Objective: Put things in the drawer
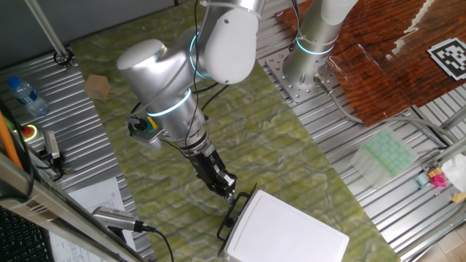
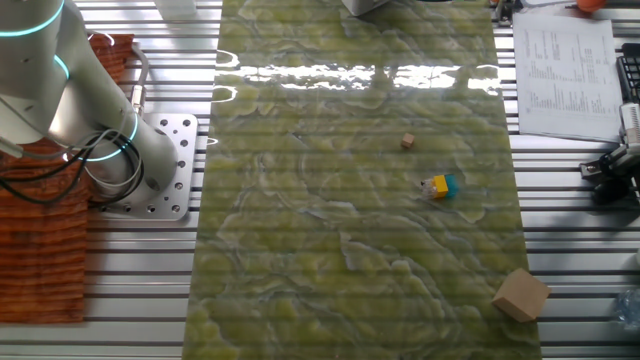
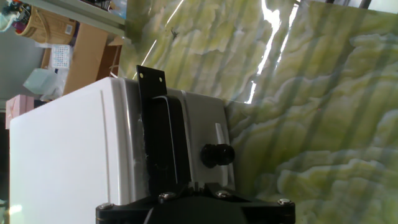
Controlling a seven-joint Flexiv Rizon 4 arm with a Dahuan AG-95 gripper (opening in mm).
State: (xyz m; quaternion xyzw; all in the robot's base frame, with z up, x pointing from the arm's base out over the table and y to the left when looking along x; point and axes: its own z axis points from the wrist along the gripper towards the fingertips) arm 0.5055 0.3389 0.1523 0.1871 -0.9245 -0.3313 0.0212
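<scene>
The white box-like cabinet stands at the near edge of the green mat, and its drawer is pushed in. The thin black wire handle sticks out of its front. My gripper is at the handle's upper end. In the hand view the handle runs straight between my fingers, which look closed on it. A small yellow and blue item and a tiny tan cube lie on the mat. No lemon-shaped fruit shows clearly.
A tan block sits at the mat's far corner and also shows in the other fixed view. A clear water bottle lies off the mat. A pale green gridded tray lies to the right. A black knob sits beside the handle.
</scene>
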